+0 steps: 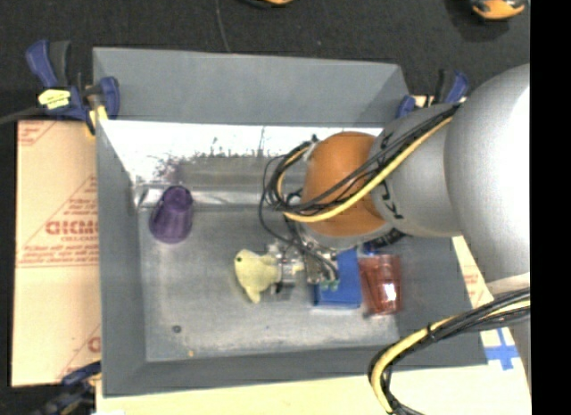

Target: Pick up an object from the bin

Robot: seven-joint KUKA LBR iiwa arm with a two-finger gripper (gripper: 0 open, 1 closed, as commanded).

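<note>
Since gripper (293, 270) sits beside the pale yellow lump (253, 275), I'd centre before closing; jaw opening I can't tell.

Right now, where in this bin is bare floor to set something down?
Front-left floor, bordered by the purple cup, the pale yellow piece and the front wall, is bare. Centre-right is crowded: hand, blue block, red piece.

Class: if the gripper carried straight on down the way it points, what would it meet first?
Probably the pale yellow lump mid-bin, right by the gripper; depth is unclear, so perhaps the bin floor beside it.
</note>
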